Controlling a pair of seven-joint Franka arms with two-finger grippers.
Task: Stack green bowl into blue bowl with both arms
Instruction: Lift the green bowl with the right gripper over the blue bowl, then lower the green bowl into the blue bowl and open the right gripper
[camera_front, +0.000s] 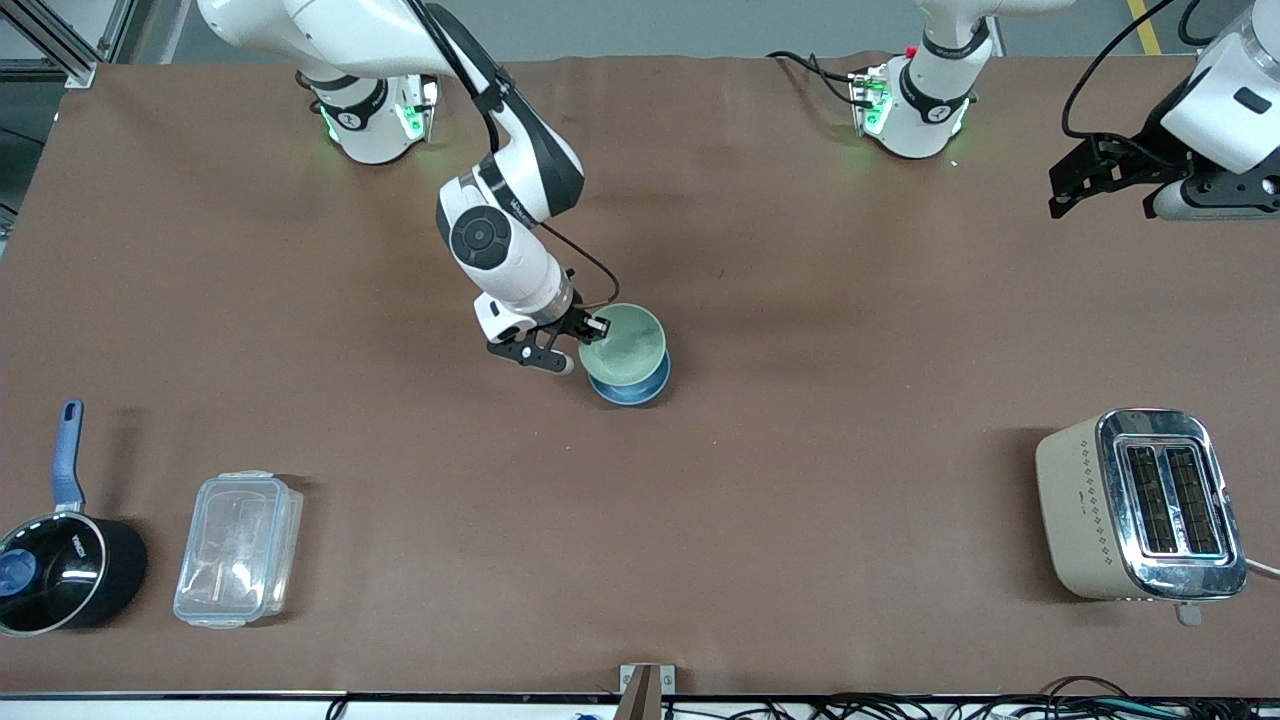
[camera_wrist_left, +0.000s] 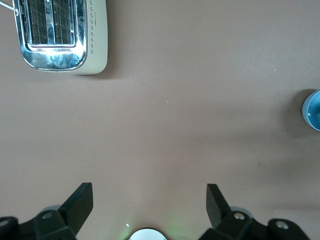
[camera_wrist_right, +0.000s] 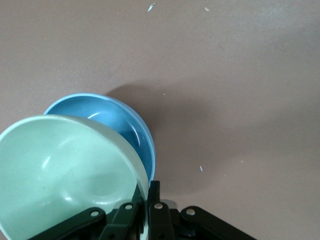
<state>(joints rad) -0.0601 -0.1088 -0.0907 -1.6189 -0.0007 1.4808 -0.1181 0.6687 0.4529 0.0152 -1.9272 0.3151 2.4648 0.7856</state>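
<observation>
Centrally, right gripper (camera_front: 585, 335) pinches green bowl (camera_front: 622, 345) rim over blue bowl (camera_front: 630, 388); left gripper (camera_front: 1075, 185) spread, waiting.

The right wrist view looks down on a smooth, round, pale mint-green bowl (camera_wrist_right: 60, 175). The black two-finger right end effector (camera_wrist_right: 146, 210) holds this bowl by its rim: the fingers (camera_wrist_right: 154, 202) are closed together on the thin wall of the bowl, one inside and one outside. The green bowl is tilted and it covers a big part of a round medium-blue bowl (camera_wrist_right: 120, 125). From the blue bowl only a curved part of the rim and a shiny piece of the inside can be seen. The blue bowl stands on the plain brown desk (camera_wrist_right: 240, 85), where it throws a soft dark shadow. Some small pale specks lie on the desk surface.
</observation>
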